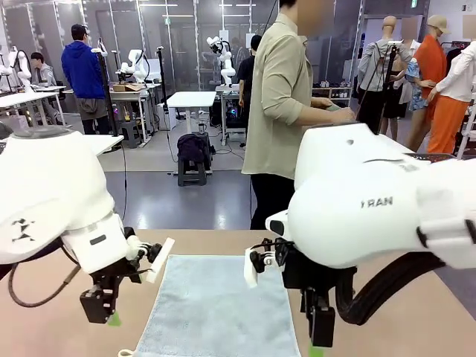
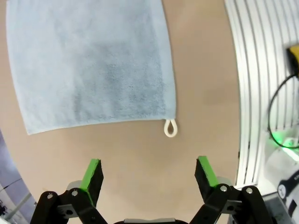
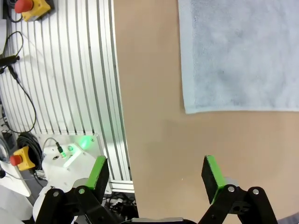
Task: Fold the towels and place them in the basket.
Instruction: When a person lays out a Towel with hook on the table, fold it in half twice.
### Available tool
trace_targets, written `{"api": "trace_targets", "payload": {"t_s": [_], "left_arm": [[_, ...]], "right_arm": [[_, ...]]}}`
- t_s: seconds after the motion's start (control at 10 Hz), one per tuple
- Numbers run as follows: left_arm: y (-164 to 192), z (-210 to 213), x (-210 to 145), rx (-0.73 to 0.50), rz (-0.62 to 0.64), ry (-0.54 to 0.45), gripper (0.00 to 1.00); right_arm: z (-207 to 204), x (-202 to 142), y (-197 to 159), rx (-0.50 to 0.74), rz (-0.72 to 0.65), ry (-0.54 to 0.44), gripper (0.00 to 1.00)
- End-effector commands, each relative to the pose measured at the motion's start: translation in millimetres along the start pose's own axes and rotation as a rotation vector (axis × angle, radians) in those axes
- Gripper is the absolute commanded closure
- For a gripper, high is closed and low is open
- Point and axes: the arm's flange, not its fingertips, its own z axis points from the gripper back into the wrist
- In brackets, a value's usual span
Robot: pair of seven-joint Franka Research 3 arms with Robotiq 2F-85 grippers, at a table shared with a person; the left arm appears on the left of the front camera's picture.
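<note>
One light blue-grey towel [image 1: 216, 309] lies flat and spread open on the worktop [image 1: 44, 327], in the middle between the two arms, its near edge close to the robot-side edge. Its small white loop [image 2: 171, 127] sticks out from the near corner on the left arm's side.

The left hand [image 2: 149, 172] hangs over bare worktop just outside the towel's left side edge, jaws wide and empty, roughly in line with the loop corner. The right hand [image 3: 156, 172] hangs the same way beside the other near corner, also wide and holding nothing; the towel's edge lies just inward of it. A person [image 1: 286, 97] stands at the far side, turned away from the cloth.

The step in hand looks like the first grasp for a fold, with nothing folded yet. To do it well, each hand should probably come down right on its own near corner, one finger slipping under the hem so the pinch takes a single layer of terry and not a bunched ridge. The left hand would do better gripping the cloth beside the loop than the loop itself. Both corners should then rise together and travel evenly toward the far edge, or the soft cloth will likely skew and the edges will not meet.
</note>
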Motion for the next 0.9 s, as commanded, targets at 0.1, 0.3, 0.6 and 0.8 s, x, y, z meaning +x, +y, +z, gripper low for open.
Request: {"api": "trace_targets", "payload": {"t_s": [0.1, 0.3, 0.6, 0.8], "left_arm": [[-24, -39, -6, -0.020, 0.092, -0.005, 0.00], [-24, -54, -8, -0.032, 0.090, 0.003, 0.00], [-27, -74, -8, -0.038, 0.082, 0.029, 0.00], [-27, -78, -9, -0.041, 0.056, 0.033, 0.00]], "right_arm": [[-18, 14, -4, -0.033, -0.039, -0.019, 0.00], [-30, 17, -8, -0.031, -0.006, -0.038, 0.00], [-42, 20, -9, -0.010, 0.002, -0.046, 0.00], [-44, 18, -12, 0.013, -0.001, -0.053, 0.00]]}}
